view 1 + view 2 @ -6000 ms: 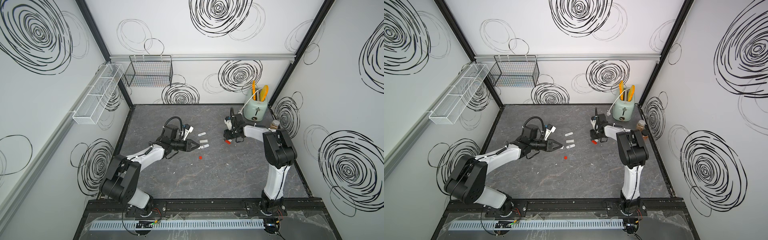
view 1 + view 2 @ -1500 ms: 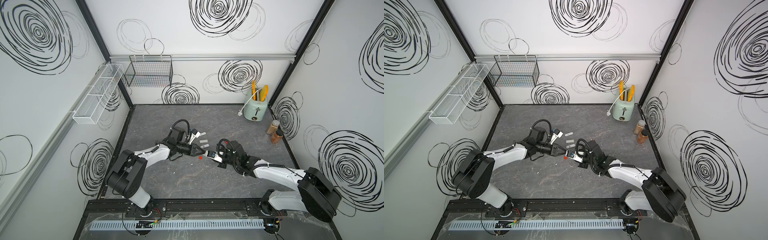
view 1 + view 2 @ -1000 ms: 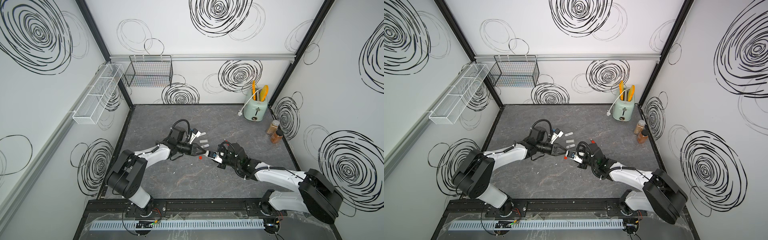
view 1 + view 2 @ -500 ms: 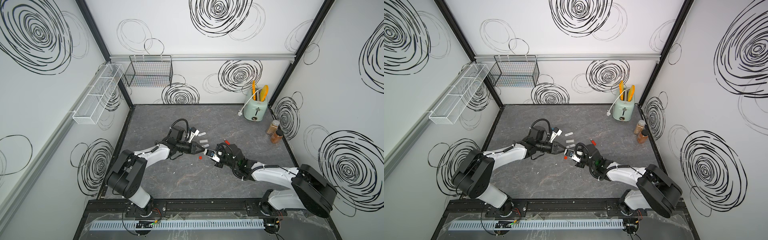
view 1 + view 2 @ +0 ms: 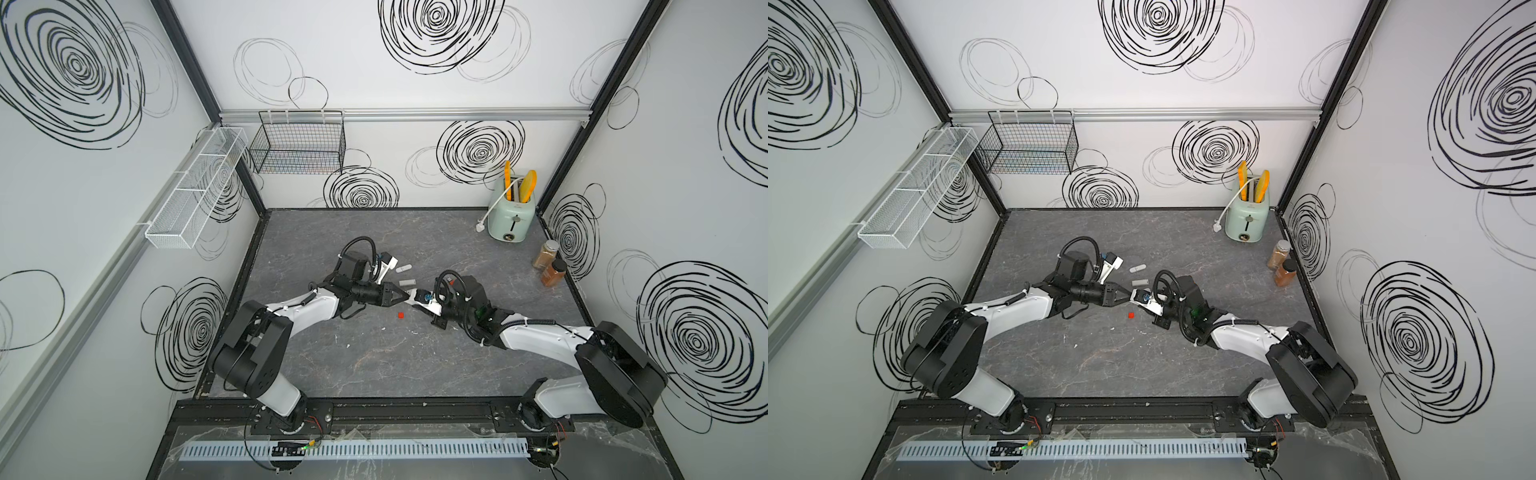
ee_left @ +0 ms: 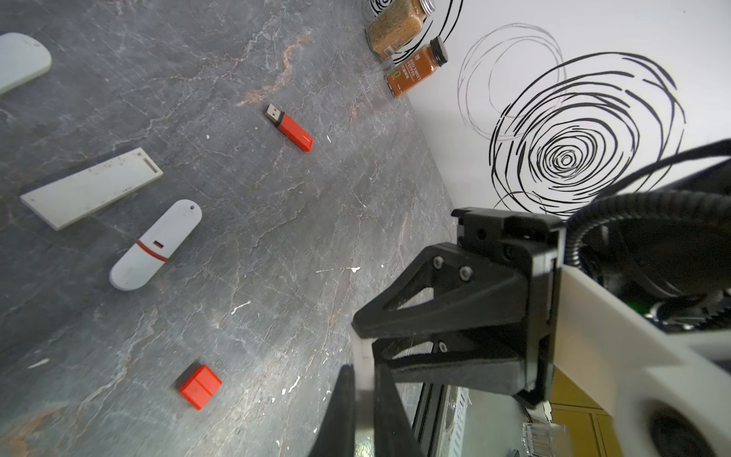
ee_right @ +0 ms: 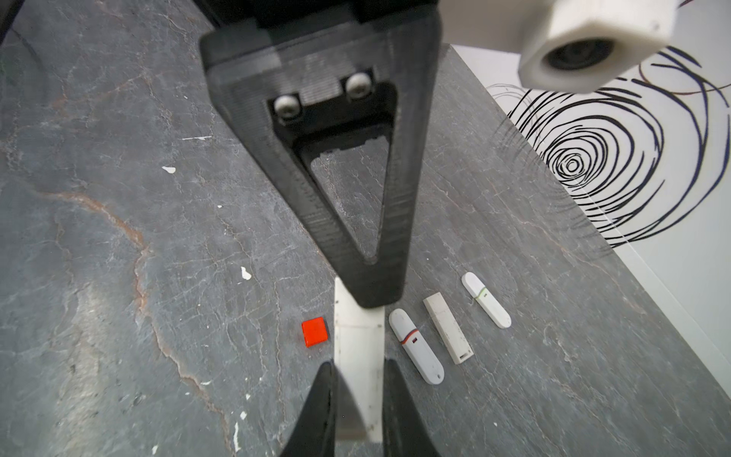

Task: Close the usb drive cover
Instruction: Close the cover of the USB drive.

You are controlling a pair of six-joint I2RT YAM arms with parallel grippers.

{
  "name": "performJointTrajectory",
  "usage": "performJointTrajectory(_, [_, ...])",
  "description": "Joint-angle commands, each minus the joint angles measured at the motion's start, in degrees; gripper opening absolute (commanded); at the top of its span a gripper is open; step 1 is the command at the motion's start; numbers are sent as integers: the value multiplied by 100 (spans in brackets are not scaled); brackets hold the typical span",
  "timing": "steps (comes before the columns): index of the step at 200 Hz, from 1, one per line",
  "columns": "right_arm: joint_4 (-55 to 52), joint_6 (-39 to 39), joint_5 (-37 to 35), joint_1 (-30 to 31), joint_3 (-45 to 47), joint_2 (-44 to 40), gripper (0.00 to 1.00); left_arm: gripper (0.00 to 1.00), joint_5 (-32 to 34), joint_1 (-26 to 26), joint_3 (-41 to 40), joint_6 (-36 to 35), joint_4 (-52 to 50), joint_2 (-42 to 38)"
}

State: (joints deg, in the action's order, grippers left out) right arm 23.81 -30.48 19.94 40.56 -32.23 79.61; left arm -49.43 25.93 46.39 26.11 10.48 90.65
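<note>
In both top views your left tool (image 5: pixel 405 296) and right tool (image 5: pixel 414 294) meet tip to tip at frame centre, with the drive (image 7: pixel 358 340) between them (clearest in the right wrist view). A loose cap (image 5: pixel 400 315) lies on the worktop (image 5: pixel 374 365) just below that point; spare drives (image 5: pixel 407 283) lie just above it. The toaster (image 5: pixel 511 216) stands in the worktop's upper right corner, two jars (image 5: pixel 545 255) below it along the right wall. The basket (image 5: pixel 299 145) hangs on the back wall, upper left, and the rack (image 5: pixel 195 195) on the left wall.
</note>
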Motion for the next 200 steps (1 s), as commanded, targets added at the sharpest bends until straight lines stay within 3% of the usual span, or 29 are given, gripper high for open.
performJointTrajectory(1, [665,-248,312,58,-484,-163,3,0,-304,227,-94,-141,-99,40])
performJointTrajectory(32, [1192,-344,-269,515,-413,-30,2,0,-312,254,-6,-98,-125,121])
performJointTrajectory(63, [1680,-100,-535,533,-298,-37,2,0,-213,263,-39,-141,-191,125])
performJointTrajectory(104, [1492,639,281,25,-486,-123,2,0,-181,289,-44,-141,-191,172])
performJointTrajectory(139, [793,-846,-457,576,-618,-129,2,0,-236,316,21,-132,-205,302])
performJointTrajectory(153, [1074,-987,-724,736,-506,-160,1,0,-233,316,32,-111,-224,313])
performJointTrajectory(171, [1623,-634,-789,656,-407,-166,1,0,-260,325,-15,-62,-125,343])
performJointTrajectory(200, [1735,262,-243,209,-503,-118,0,0,-208,307,3,-108,-202,314])
